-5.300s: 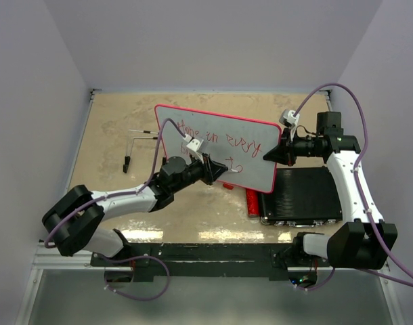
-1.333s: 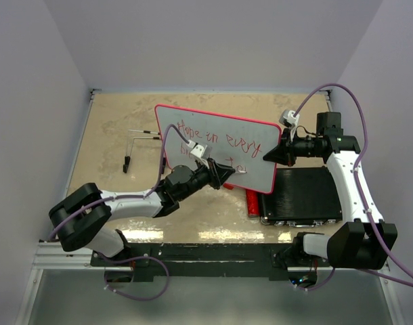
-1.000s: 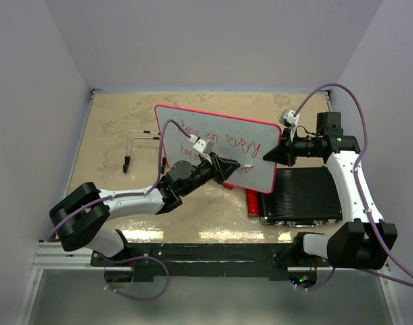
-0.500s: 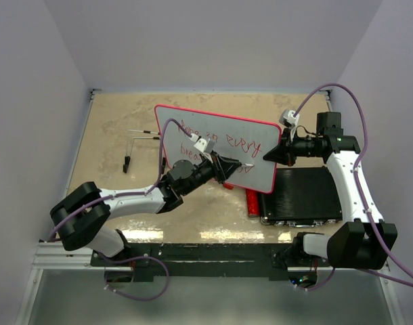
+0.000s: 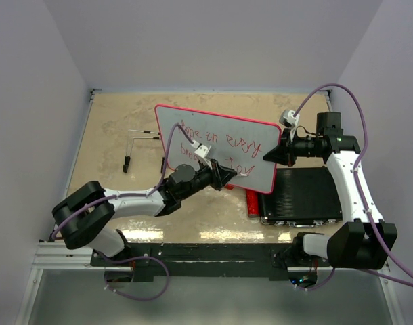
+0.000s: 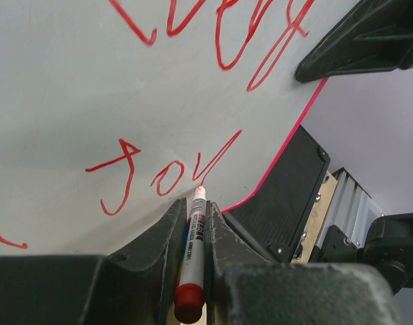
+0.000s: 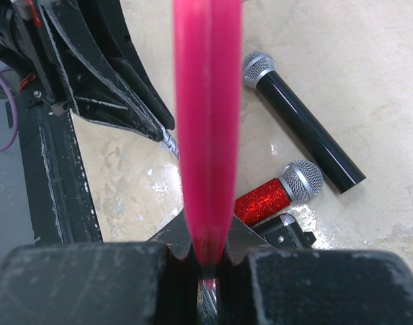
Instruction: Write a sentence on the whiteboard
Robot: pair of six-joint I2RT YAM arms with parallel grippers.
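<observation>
Clamped the whiteboard (image 5: 213, 128) by its rt edge in the right gripper (image 5: 267, 157), shut tight on the red frame. Kept it tilted up mid-table, lower rt corner just beside the black case (image 5: 305, 196), face turned to the left gripper (image 6: 195, 210) for writing. Pinched the marker (image 6: 193, 250) there, closed fully round the barrel, tip touching the board at the foot of the "y" in "joy". Vs 5 s ago: lengthened line 2 of the sentence (image 5: 216, 143), then a few strokes shorter; shifted left gripper rightwards along it.
</observation>
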